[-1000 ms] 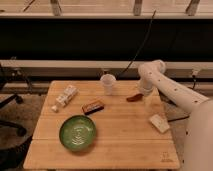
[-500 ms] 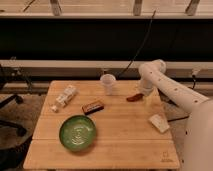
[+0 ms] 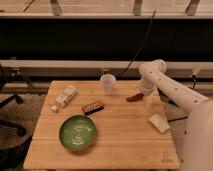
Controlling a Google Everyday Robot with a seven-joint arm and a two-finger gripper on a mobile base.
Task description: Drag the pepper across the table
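Table [image 3: 125,150]: green bowl [image 3: 78,133] at 7 o'clock; white packet [image 3: 159,123] at 4 o'clock; brown bar [image 3: 93,106] near centre; pepper [image 3: 134,98] at 2 o'clock, gripper [image 3: 146,96] just beside it on its 3 o'clock side, jaws spread; cup [image 3: 108,83] at 12 o'clock.

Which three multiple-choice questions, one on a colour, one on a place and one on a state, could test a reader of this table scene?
1. What colour is the bowl? A. green B. blue C. white
2. Where is the gripper? A. over the bowl B. beside the pepper, toward the far right of the table C. at the near left corner
3. How is the white cup? A. lying on its side B. standing upright C. upside down in the bowl

Answers: 1 A, it is plainly green; 2 B, the arm ends just right of the pepper; 3 B, it stands on its base.
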